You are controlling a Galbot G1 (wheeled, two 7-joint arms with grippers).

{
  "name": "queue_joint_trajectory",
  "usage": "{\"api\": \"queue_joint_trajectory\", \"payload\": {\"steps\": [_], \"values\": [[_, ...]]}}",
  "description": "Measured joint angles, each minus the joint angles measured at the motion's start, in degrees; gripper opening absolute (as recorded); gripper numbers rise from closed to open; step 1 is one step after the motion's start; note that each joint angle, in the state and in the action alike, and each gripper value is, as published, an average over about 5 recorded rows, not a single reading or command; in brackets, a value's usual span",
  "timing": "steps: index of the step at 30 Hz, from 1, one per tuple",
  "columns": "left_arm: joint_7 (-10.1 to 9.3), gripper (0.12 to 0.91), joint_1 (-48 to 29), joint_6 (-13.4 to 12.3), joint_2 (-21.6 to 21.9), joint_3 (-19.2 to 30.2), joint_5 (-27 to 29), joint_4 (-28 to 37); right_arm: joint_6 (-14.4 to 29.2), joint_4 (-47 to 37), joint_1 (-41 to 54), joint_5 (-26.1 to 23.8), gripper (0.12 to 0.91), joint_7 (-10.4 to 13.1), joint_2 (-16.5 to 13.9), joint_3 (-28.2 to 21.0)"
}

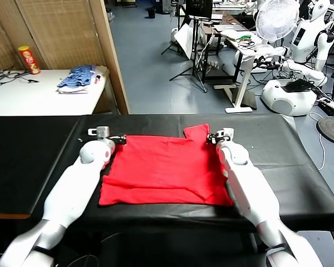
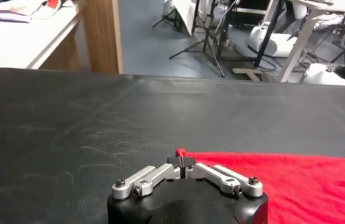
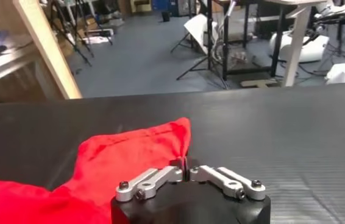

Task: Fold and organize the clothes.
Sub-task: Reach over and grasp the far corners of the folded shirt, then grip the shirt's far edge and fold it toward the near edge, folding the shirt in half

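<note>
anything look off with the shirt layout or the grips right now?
Mostly fine. The red T-shirt lies flat on the black table, but near the right gripper a sleeve sticks up past the far edge, bunched. Both grippers are shut on the far hem; the left gripper pinches only a tiny tuft at the corner.

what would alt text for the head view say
A red T-shirt lies flat on a black table, with the left gripper and right gripper each shut on a far corner. A white side table stands behind.
</note>
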Motion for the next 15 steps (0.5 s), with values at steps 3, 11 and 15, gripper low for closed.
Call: {"api": "queue_joint_trajectory", "payload": {"steps": [3, 11, 15], "values": [[-1.12, 0.126, 1.5, 0.4, 1.4, -0.8, -1.0, -3.8, -0.3, 5.3, -2.6, 1.9, 0.122, 0.0, -1.9, 0.8], [-2.54, 0.126, 8.7, 1.1, 7.1, -4.0, -3.1, -17.5, -2.5, 20.0, -10.9, 7.8, 0.122, 1.1, -7.4, 3.4], [-2.37, 0.126, 13.9, 0.9, 10.2, -6.4, -3.1, -24.3, -5.4, 25.8, -14.6, 8.4, 0.122, 3.6, -9.5, 4.1]]}}
